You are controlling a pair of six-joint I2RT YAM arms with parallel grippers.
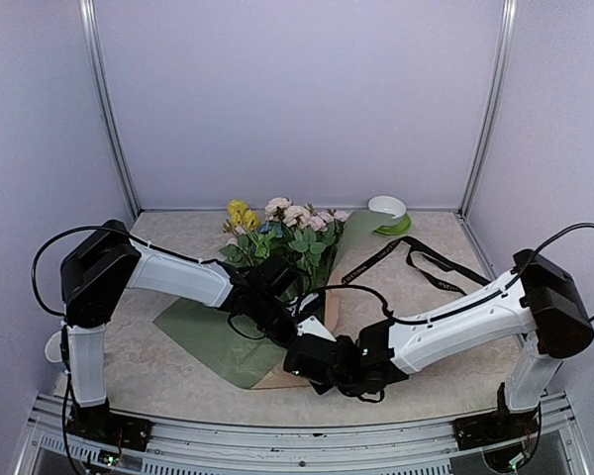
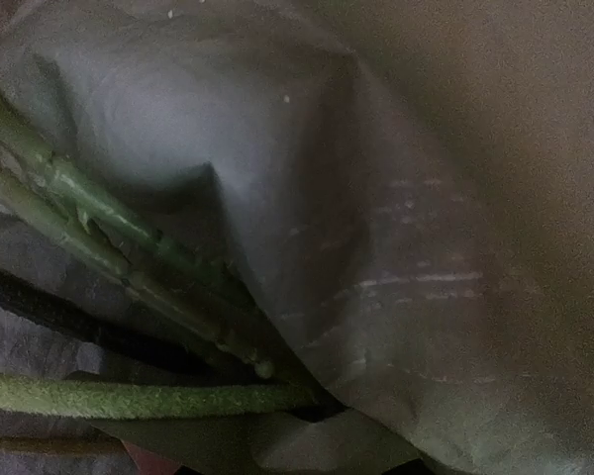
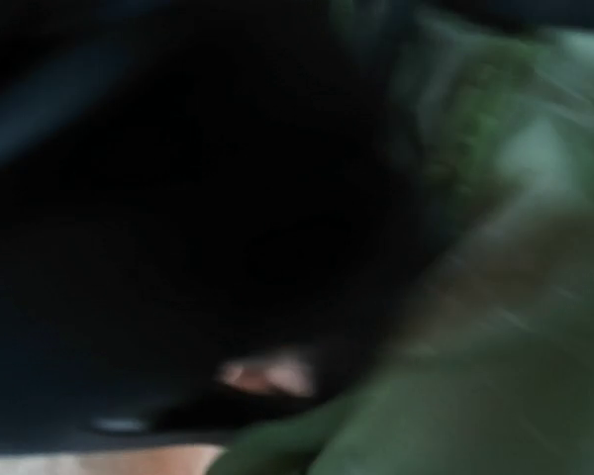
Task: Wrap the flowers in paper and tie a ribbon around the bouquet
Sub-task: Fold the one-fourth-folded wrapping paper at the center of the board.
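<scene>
- The flowers (image 1: pixel 287 226) lie mid-frame on the sage paper (image 1: pixel 203 341).
- The left end effector (image 1: pixel 277 307) sits over their stems, likely pinning them; I cannot tell its grip.
- The right end effector (image 1: pixel 299 358), clenched at the paper's lower edge, looks set to fold it.
- The ribbon (image 1: pixel 416 259) waits at right.

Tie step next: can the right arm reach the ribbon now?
Probably yes: the ribbon lies uncovered on the table beside the right arm, though the right claw is shut at the paper.

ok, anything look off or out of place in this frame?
Nothing spilled or damaged. The ribbon lies loose in a sprawl on the table right of the flowers, tied around nothing. The green paper sheet sticks out flat on their left, not wrapped round them.
</scene>
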